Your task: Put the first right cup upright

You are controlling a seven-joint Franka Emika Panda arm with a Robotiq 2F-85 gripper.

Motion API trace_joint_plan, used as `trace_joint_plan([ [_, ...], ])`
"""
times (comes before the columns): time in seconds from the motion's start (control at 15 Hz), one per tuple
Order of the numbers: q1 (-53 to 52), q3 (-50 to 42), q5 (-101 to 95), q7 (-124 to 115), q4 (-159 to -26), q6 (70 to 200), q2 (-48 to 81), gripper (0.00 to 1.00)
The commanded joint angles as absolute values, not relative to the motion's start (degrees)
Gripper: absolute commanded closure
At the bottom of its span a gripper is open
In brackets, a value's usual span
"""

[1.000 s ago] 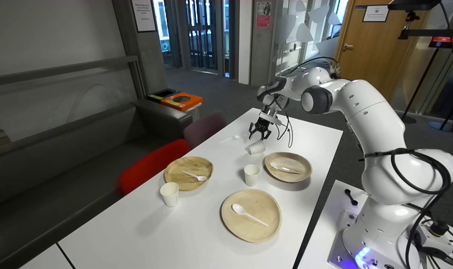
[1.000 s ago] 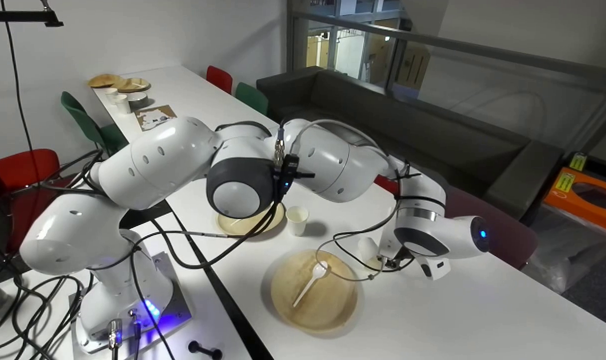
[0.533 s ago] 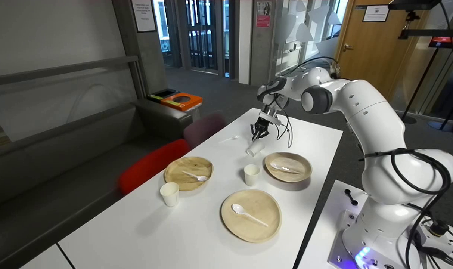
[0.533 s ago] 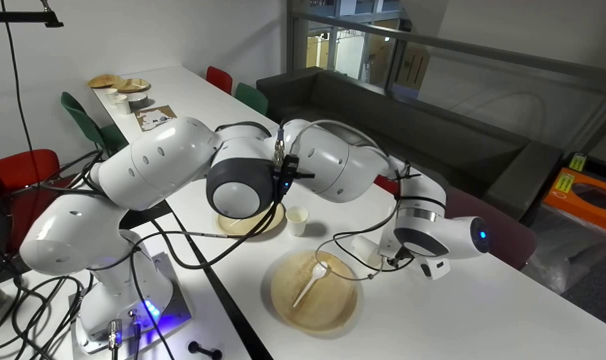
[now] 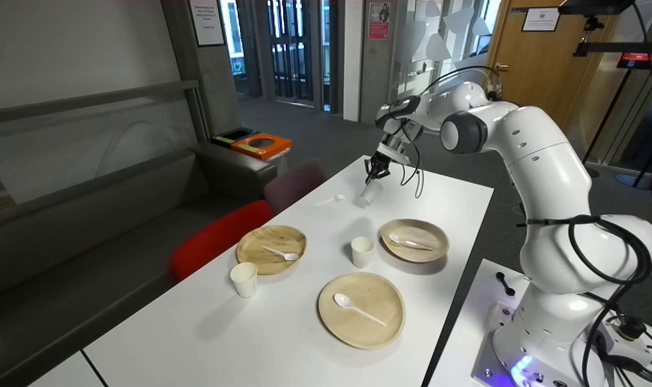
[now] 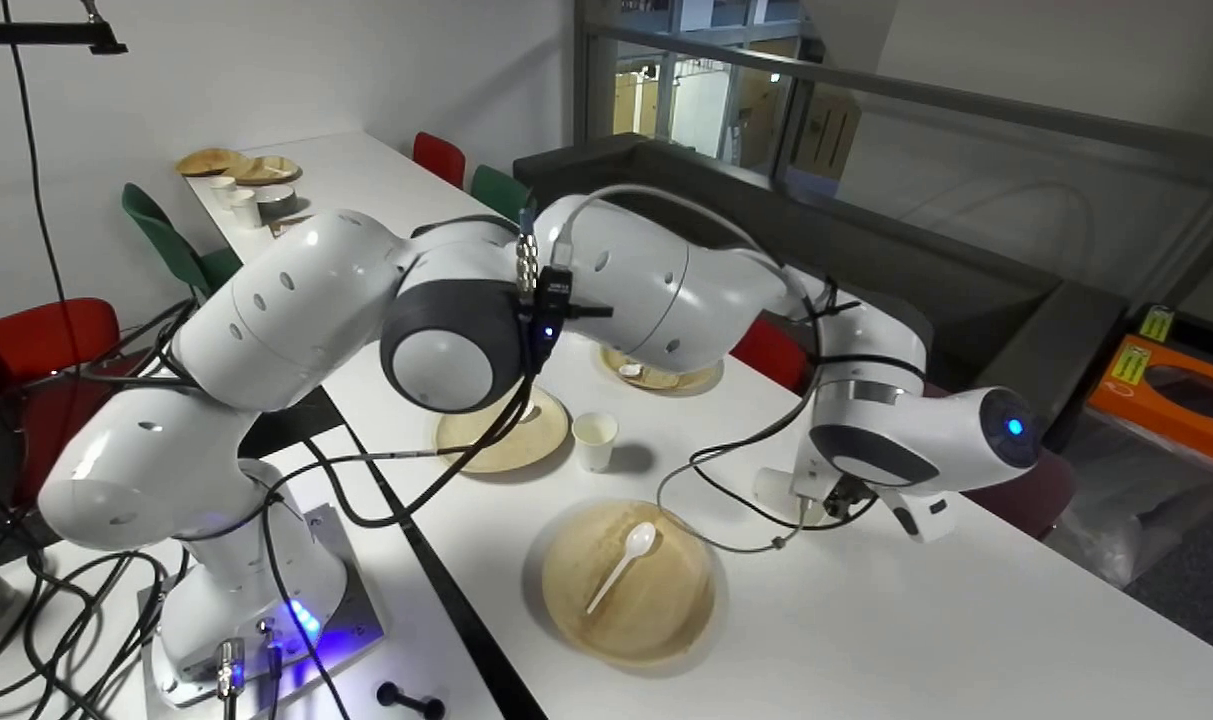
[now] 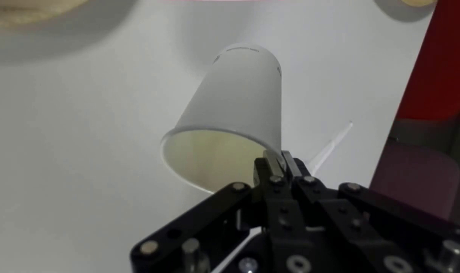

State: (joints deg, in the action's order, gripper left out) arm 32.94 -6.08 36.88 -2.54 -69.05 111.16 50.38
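Note:
The first right cup (image 7: 239, 91), small, plain and white, hangs tilted just off the table. Its mouth faces my gripper (image 7: 280, 158) and its base points away and down. One finger sits inside the cup and one outside, so the jaws are shut on the rim. In an exterior view the cup (image 5: 371, 192) is below the gripper (image 5: 371, 180), its shadow lying apart on the table. From another angle, the hand partly hides the cup (image 6: 772, 487), and the fingertips cannot be seen there.
Two similar cups stand upright, a nearer cup (image 5: 245, 280) and a middle cup (image 5: 362, 253). A tan bowl (image 5: 418, 228), a tan plate (image 5: 352, 332) and a wooden plate (image 5: 272, 235) each bear a white spoon. A loose spoon (image 5: 331, 199) lies by the table edge.
The jaws have closed on the rim of the lying cup. Cup and gripper have then risen and moved toward the table's far end, the cup tilting base-down.

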Motion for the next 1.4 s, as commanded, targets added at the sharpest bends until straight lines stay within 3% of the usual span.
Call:
trace_joint_plan([
  [0.0, 31.3, -8.4, 35.4, 2.4, -79.4, 121.1, 40.2, 0.99],
  [0.53, 19.8, -14.4, 22.4, -4.1, -94.9, 154.6, 36.2, 0.99],
  [0.73, 11.9, -20.8, 12.9, -14.2, -100.2, 165.5, 38.0, 0.99],
  [1.13, -9.3, -44.6, -1.6, -32.9, -107.1, 164.1, 44.1, 0.99],
  [1.33, -11.5, -44.4, -3.7, -29.3, -109.9, 158.2, 42.3, 0.99],
])
